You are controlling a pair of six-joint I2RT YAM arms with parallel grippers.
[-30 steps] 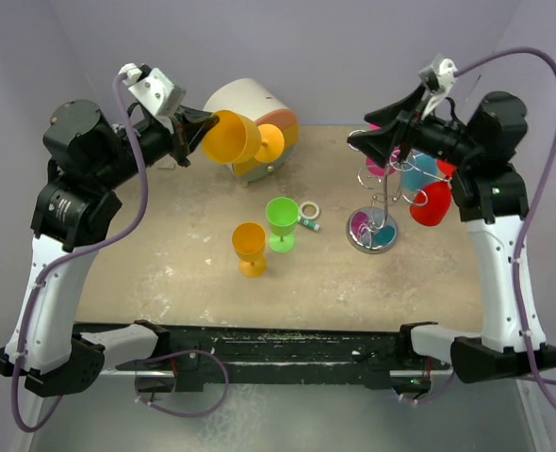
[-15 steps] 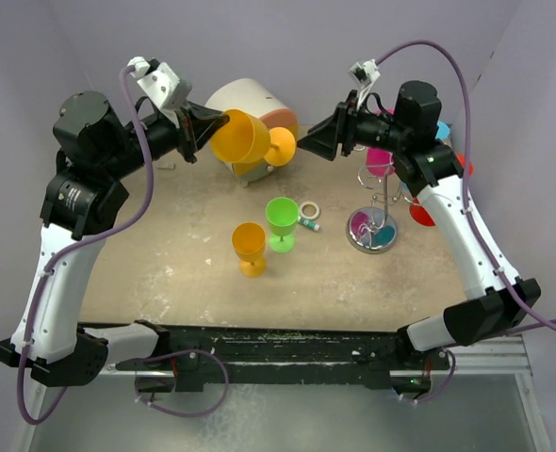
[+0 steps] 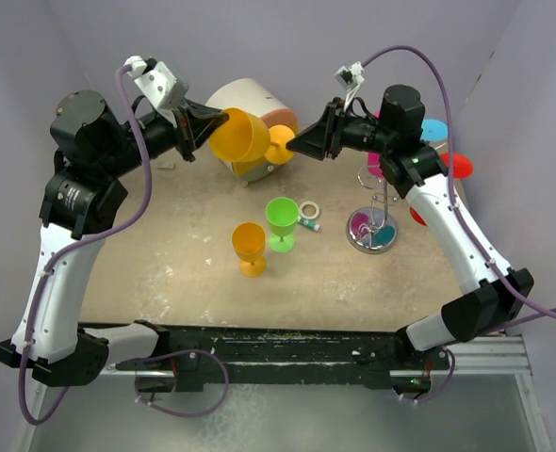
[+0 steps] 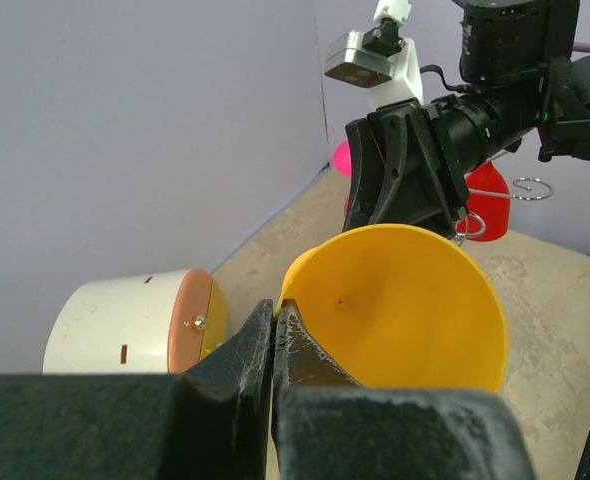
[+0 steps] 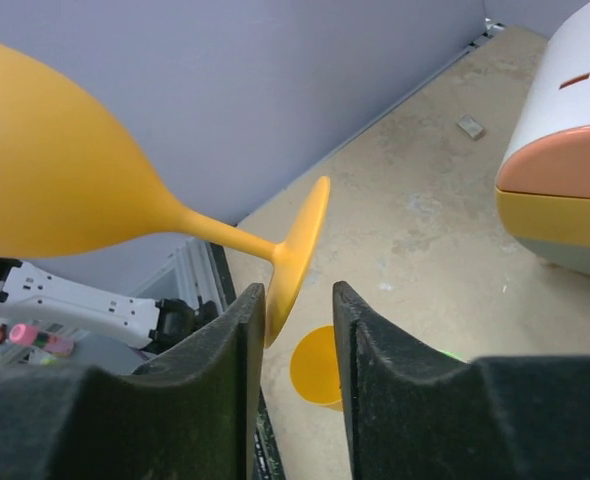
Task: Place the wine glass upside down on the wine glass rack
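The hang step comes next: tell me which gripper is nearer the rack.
Right. In the top view the right gripper is left of the rack, at the foot of the yellow glass. The left gripper, pinching that glass's rim, is farther left.

Right arm (image 3: 435,193) partly hides the wine glass rack (image 3: 372,229).

Bright, even diffuse light; soft faint shadows; wrist-view near foreground slightly blurred.

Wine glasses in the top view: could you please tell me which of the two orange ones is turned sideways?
The raised orange glass, pinched at its rim by the left gripper; the other orange glass stands upright on the table.
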